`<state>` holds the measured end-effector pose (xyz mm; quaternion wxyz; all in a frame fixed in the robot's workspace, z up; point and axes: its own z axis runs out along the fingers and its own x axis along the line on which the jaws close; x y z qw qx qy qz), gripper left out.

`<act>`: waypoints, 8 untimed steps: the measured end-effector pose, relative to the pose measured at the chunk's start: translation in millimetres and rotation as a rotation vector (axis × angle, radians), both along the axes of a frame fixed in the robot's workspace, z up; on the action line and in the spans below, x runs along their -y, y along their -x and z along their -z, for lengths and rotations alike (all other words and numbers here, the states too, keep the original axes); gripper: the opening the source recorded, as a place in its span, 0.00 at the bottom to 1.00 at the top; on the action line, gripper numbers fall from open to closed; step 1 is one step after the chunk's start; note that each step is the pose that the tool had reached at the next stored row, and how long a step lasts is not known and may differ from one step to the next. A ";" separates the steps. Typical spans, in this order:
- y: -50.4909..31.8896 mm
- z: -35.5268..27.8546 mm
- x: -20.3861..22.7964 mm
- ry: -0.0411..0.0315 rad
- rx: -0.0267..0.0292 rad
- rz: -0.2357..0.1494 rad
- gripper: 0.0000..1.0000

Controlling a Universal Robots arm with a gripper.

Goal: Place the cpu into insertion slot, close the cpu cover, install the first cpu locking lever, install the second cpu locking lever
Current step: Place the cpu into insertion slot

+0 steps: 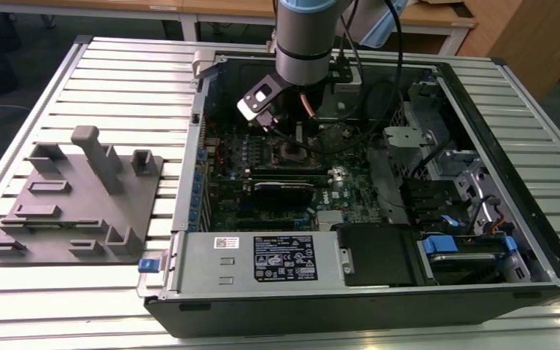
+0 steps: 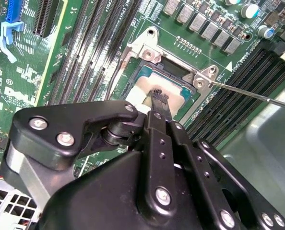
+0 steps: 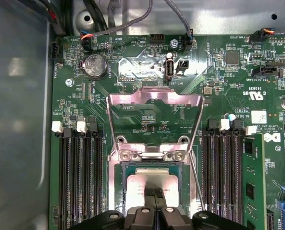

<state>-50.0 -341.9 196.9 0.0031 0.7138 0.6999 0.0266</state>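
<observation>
In the first wrist view the cpu lies silver-grey and flat inside the insertion slot. The cpu cover, a silvery frame with a big window, stands swung open beyond the slot. My gripper is shut, its two black fingers pressed together with their tip right over the cpu's middle. The second wrist view has the same fingertip on or just above the pale cpu. A thin wire lever sticks out from one side of the socket. In the exterior view the gripper reaches down into the open computer case.
Black memory slots flank the socket on both sides. The case walls, drive cages and cables ring the motherboard. A grey fixture block sits on the slatted table on the exterior view's left.
</observation>
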 end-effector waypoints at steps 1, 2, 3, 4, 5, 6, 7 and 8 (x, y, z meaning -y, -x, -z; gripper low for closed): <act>0.0 0.0 0.0 0.0000 0.0000 0.000 0.11; 0.0 0.0 0.0 0.0000 0.0000 0.000 0.11; 0.0 0.0 0.0 0.0000 0.0000 0.000 0.11; 0.0 0.0 0.0 0.0000 0.0000 0.000 0.11; 0.0 0.0 0.0 0.0000 0.0000 0.000 0.11; 0.0 -0.3 0.0 -0.0001 0.0000 0.000 0.11; -0.1 -1.0 -0.3 -0.0010 0.0006 0.000 0.11; -0.3 -2.5 -0.6 -0.0032 0.0019 0.000 0.11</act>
